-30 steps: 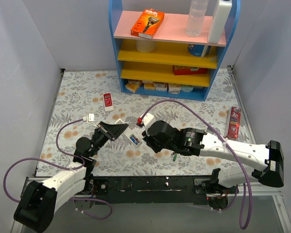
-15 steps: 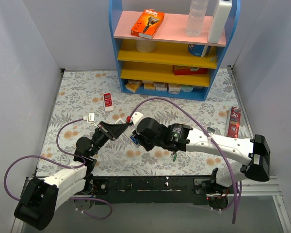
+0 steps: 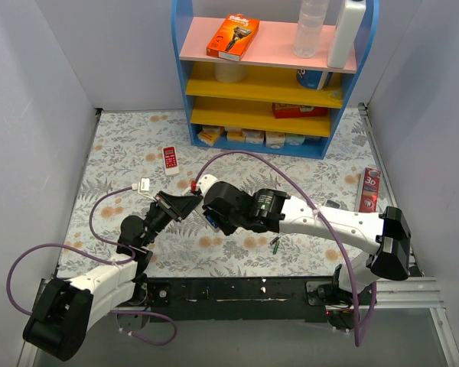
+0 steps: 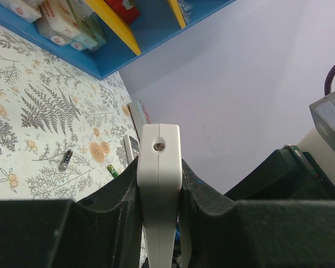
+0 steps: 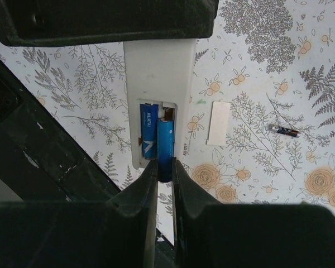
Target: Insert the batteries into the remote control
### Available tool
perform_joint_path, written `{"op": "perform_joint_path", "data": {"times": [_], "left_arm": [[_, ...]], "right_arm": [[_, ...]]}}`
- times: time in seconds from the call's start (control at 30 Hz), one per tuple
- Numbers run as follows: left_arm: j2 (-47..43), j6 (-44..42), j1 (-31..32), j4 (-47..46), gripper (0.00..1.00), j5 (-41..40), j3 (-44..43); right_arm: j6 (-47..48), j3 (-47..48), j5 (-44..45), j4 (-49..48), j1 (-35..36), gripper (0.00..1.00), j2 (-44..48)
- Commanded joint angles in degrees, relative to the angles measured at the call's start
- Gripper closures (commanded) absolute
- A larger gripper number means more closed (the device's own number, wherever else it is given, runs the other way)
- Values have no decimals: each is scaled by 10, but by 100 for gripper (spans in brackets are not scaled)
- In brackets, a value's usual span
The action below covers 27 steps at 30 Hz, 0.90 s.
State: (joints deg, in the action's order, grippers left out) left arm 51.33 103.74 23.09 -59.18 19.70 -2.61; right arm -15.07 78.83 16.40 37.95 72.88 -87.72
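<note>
While the left hand [image 4: 159, 187] clamps its fingers on the front and back of the remote control [image 5: 159, 72] and holds it above the floral worktop [image 3: 122, 153], the right hand [image 5: 164, 173] meets it from the other side, near the front edge between the two arms. The remote's plain white back faces the right wrist camera, its battery compartment uncovered. The right hand's fingers are drawn close together, pinching the lower end of a blue battery [image 5: 165, 145] that sits in the right-hand slot of the compartment, its top end at the slot's far wall. A second blue battery [image 5: 149, 131] lies in the slot just beside it. Below the remote, a small white rectangular cover [image 5: 218, 123] lies flat on the worktop, and a dark battery [image 5: 284, 130] rests well apart to its right. A green battery [image 3: 276, 244] lies near the right arm's forearm. A red-and-white remote [image 3: 170, 160] lies farther back, near the blue shelf unit [image 3: 181, 76].
</note>
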Motion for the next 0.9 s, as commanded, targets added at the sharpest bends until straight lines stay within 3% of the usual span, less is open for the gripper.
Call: {"op": "perform_joint_path", "data": {"times": [0.0, 0.33, 0.87], "left_arm": [[-4, 14, 2, -40, 100, 5, 88], [6, 66, 2, -51, 100, -4, 97], [12, 147, 3, -45, 100, -5, 107]], "right_arm": [[-7, 31, 8, 22, 2, 81, -13], [4, 57, -2, 42, 2, 74, -46], [26, 103, 21, 80, 2, 79, -76]]}}
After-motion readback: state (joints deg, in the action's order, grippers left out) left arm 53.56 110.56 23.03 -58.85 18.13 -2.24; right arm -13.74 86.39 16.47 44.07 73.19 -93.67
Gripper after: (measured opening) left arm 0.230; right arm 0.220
